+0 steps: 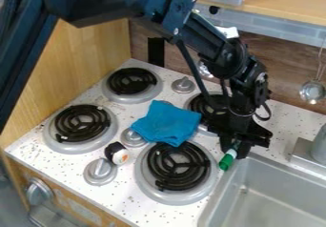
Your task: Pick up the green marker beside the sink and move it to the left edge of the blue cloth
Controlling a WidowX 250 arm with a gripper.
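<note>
Pale wood side panel [89,59]; brown backsplash [286,61] (grey tile strip [274,30] above).

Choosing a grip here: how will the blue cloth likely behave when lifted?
The blue cloth should sag limply, since it lies in soft folds. It is probably light, looking thin. Its near edge overlaps a burner coil and might snag if dragged.

The folded cloth [167,123] is showing plain blue, while dark speckles are dotting the white tabletop [71,170].
</note>
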